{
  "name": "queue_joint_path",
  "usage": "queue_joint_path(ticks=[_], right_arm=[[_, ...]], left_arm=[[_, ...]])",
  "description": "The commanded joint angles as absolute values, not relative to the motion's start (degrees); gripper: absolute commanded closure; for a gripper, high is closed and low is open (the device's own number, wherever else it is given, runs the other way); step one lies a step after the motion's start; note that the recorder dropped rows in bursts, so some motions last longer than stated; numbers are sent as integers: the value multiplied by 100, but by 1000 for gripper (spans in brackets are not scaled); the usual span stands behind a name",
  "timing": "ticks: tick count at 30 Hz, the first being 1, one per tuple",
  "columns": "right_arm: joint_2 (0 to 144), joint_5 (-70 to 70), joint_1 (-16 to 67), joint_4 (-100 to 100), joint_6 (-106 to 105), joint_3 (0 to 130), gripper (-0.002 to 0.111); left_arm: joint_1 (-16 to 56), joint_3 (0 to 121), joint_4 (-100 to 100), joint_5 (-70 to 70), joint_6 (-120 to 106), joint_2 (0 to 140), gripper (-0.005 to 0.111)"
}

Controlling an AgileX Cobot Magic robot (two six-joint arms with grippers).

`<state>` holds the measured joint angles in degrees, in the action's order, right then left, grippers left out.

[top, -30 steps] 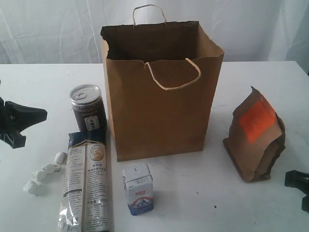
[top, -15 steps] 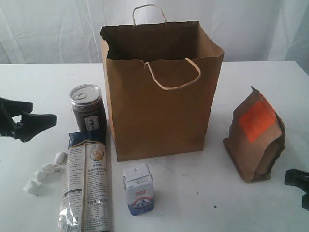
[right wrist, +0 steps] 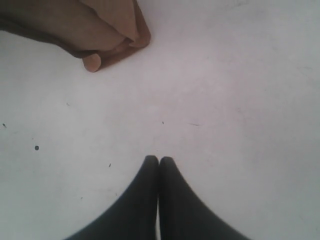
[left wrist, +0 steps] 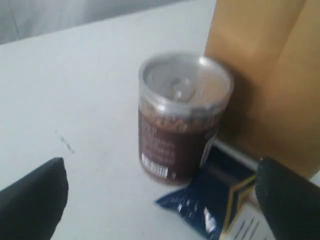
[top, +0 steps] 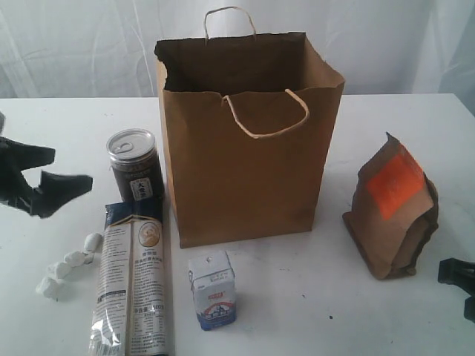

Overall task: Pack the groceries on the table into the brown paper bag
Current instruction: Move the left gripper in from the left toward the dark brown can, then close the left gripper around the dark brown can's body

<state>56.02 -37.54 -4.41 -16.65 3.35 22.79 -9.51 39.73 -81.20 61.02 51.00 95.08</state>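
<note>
The brown paper bag (top: 245, 148) stands open at the middle of the table (top: 356, 311). Left of it is the silver-lidded dark jar (top: 135, 167), with the long noodle packet (top: 133, 282) lying in front of it. White wrapped sweets (top: 70, 263) lie left of the packet. A small white-blue carton (top: 212, 291) stands before the bag, and the orange-labelled brown pouch (top: 392, 211) stands to its right. My left gripper (top: 70, 167) is open, left of the jar (left wrist: 182, 117) and apart from it. My right gripper (right wrist: 159, 161) is shut and empty, low at the table's right edge.
A white curtain hangs behind the table. In the left wrist view the noodle packet's dark end (left wrist: 215, 200) rests against the jar's base, beside the bag wall (left wrist: 270, 75). The pouch's base (right wrist: 100, 35) lies a short way ahead of my right fingertips.
My left gripper has opened wide and moved right, toward the jar. The right gripper and the groceries have not moved.
</note>
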Motion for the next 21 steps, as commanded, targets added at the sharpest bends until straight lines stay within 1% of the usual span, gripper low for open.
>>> queue_joint_path(ticks=[1, 3, 5, 7, 12, 15, 21], right_arm=[[5606, -3683, -439, -1639, 262, 2277, 108], [5606, -3638, -439, -1639, 262, 2277, 108], [5606, -3691, -439, -1639, 262, 2277, 108], [5606, -3758, -439, -1639, 262, 2277, 108], [5606, -3770, -439, -1639, 262, 2265, 108], [5606, -3760, -439, -1639, 262, 2266, 108], [5606, -3772, -439, -1639, 262, 2266, 108]], left_arm=[[-235, 4011, -8043, 5841, 3126, 9820, 2], [21, 4011, -7627, 5713, 2337, 9953, 2], [21, 4011, -7626, 5326, 2238, 9953, 2], [21, 4011, -7416, 5223, 1971, 9957, 2], [21, 4011, -6610, 5557, 1771, 9982, 2], [21, 4072, -6078, 6152, 1760, 10157, 2], [21, 4716, -6438, 6293, 2428, 10708, 2]])
